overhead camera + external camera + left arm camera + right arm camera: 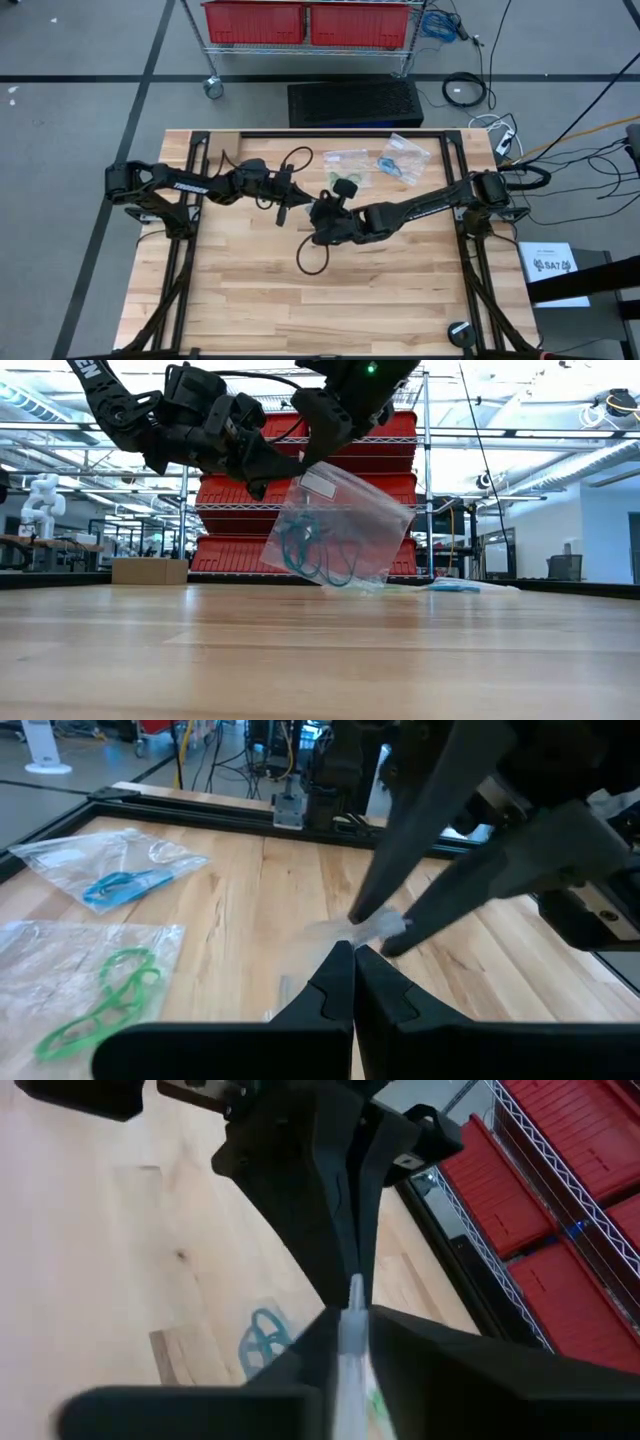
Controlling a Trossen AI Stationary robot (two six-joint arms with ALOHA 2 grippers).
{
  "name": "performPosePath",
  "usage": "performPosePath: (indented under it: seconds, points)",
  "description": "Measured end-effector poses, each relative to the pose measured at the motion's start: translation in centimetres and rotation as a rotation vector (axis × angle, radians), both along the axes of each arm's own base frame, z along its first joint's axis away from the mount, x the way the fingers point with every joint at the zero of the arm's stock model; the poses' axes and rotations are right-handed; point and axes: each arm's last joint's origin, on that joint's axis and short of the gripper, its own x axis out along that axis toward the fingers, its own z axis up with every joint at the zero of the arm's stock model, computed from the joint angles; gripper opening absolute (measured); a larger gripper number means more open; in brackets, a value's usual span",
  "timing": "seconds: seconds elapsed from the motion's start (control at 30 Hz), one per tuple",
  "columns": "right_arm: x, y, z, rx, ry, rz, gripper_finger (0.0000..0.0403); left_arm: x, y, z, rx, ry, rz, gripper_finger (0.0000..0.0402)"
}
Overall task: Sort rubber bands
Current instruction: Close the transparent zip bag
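Observation:
A clear plastic bag (340, 525) with dark teal rubber bands (318, 558) inside hangs between my two grippers over the table's middle. My left gripper (284, 198) and my right gripper (320, 212) meet tip to tip, and the left is shut on the bag's top edge, the right still closing on it. The teal bands also show below the fingers in the right wrist view (262, 1342). A clear bag with green bands (347, 160) and a clear bag with blue bands (400, 158) lie flat on the table's far side. They also show in the left wrist view, the green bands (100, 995) and the blue bands (125, 885). My left gripper pinches the clear bag's top edge (372, 930) between its two fingers, coming level from the table's left. The bag hangs below, tilted. My right gripper is closing its two fingers on the same top edge (352, 1308), coming from the table's right, facing my left gripper's fingers (335, 1190). The bag hangs below the fingers (315, 450), its lower corner (350, 582) close to the table.
A black cable loop (312, 258) hangs from the right arm over the table's middle. A wire shelf with red bins (305, 22) stands beyond the far edge. Bare wood (330, 310) lies toward the near edge.

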Motion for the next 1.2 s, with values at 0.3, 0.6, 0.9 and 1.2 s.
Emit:
performPosePath:
  seconds: [0.3, 0.6, 0.9, 1.2]
  points:
    - [-0.3, -0.1, -0.1, 0.008, 0.020, -0.011, 0.0014, 0.0, 0.0, 0.0, -0.001, 0.001, 0.000, 0.0000]
    - [-1.0, -0.2, -0.6, 0.027, 0.086, -0.043, 0.0005, 0.0, -0.1, 0.1, -0.004, -0.006, -0.027, 0.0000]
    - [-1.8, -0.3, -1.1, 0.059, 0.160, -0.060, 0.0005, -0.5, -0.3, 1.2, 0.007, -0.039, -0.033, 0.0000]
    - [-2.7, -0.3, -1.6, 0.120, 0.242, -0.072, 0.0004, -1.1, -0.4, 2.2, 0.017, -0.068, -0.035, 0.0000]
